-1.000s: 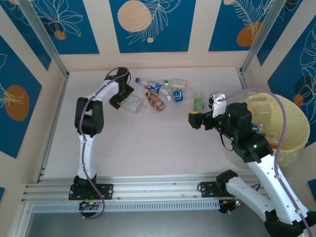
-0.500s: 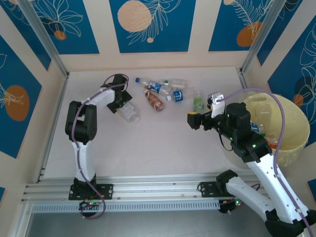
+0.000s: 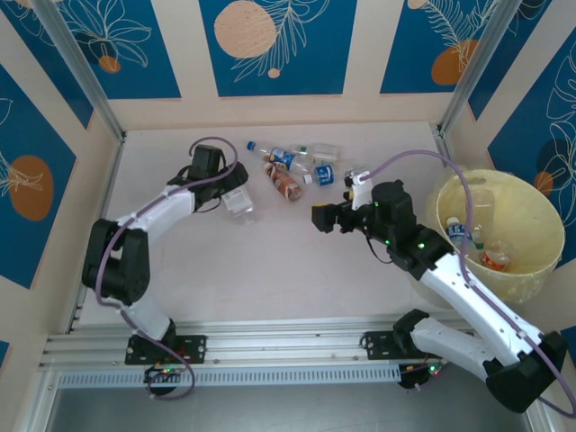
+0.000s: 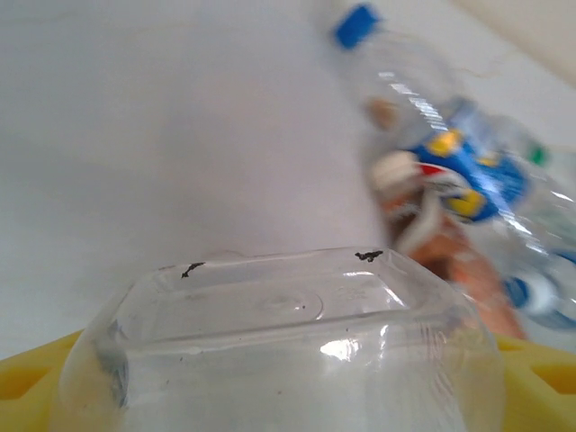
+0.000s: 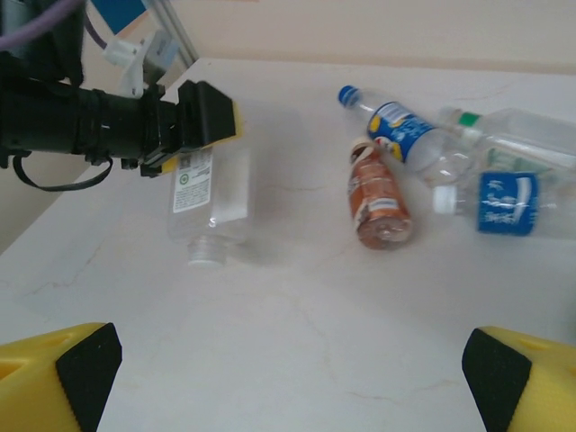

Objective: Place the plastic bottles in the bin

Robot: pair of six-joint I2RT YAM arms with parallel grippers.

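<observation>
My left gripper (image 3: pixel 232 191) is shut on a clear square-sided bottle (image 3: pixel 239 203) with a white label, at the table's left middle. In the left wrist view the bottle's base (image 4: pixel 288 315) sits between the yellow fingers (image 4: pixel 36 382). The right wrist view shows it from the side (image 5: pixel 209 193), cap toward me. Right of it lies a pile of plastic bottles: a blue-capped one (image 3: pixel 274 156), an orange-brown one (image 3: pixel 284 183) and a blue-labelled one (image 3: pixel 326 174). My right gripper (image 3: pixel 326 219) hovers open near the table's middle, fingertips (image 5: pixel 81 360) wide apart with nothing between. The bin (image 3: pixel 531 270) stands at the right.
Three bottles (image 3: pixel 459 232) (image 3: pixel 493 259) lie inside the bin. Panelled walls with metal posts (image 3: pixel 85 81) close in the table at the back and sides. A rail (image 3: pixel 270 346) runs along the near edge. Bare tabletop (image 3: pixel 270 270) lies between the arms.
The left jaws have closed on the clear bottle, and it has shifted slightly toward me as the left elbow swung left. The right arm has reached left, away from the bin.
</observation>
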